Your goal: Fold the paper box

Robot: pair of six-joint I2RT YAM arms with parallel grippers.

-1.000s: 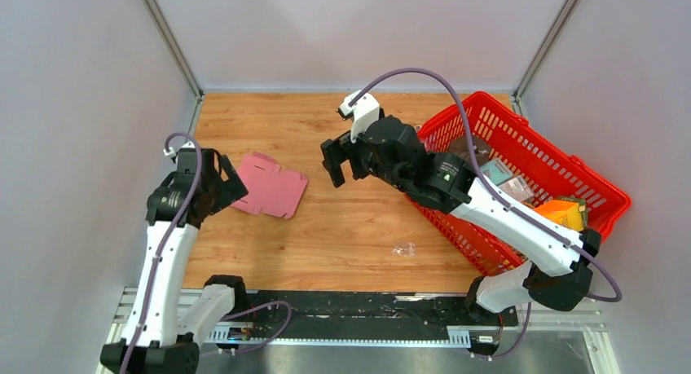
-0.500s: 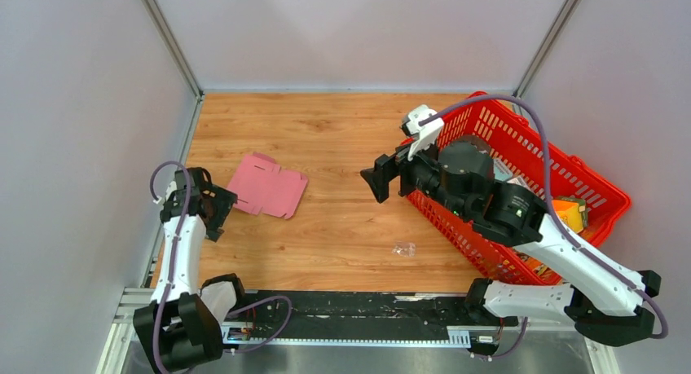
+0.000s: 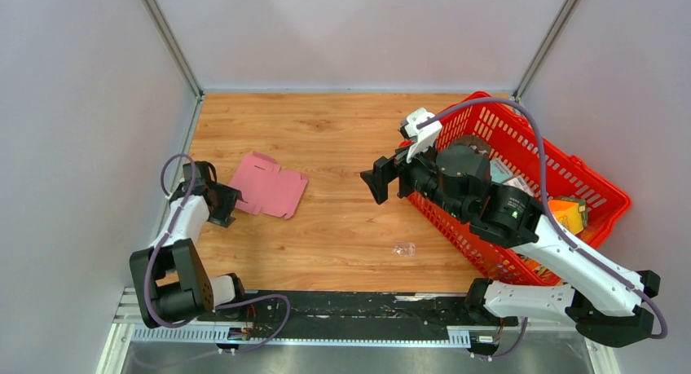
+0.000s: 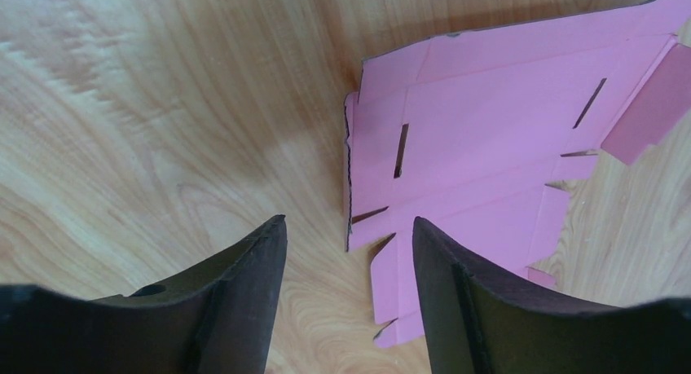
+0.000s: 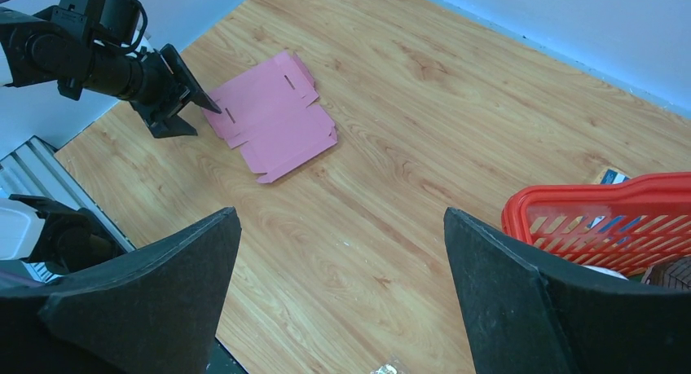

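Observation:
The pink paper box (image 3: pixel 269 187) lies flat and unfolded on the wooden table at the left. It also shows in the left wrist view (image 4: pixel 497 138) and in the right wrist view (image 5: pixel 273 117). My left gripper (image 3: pixel 226 204) is open and empty, low over the table at the blank's near left edge; in its own view (image 4: pixel 349 235) one finger overlaps a corner of the pink card. My right gripper (image 3: pixel 376 181) is open and empty, raised above the table's middle, well to the right of the box; in its own view (image 5: pixel 342 227) bare wood and the edge of a small clear wrapper lie between the jaws.
A red basket (image 3: pixel 599 191) with several packaged goods stands at the right, under my right arm. A small clear wrapper (image 3: pixel 402 248) lies on the wood near the front. Grey walls close the left, back and right sides.
My left arm has drawn back and dropped low, its gripper now at the box's left edge. My right arm swung right from mid-table toward the basket and has since held still.

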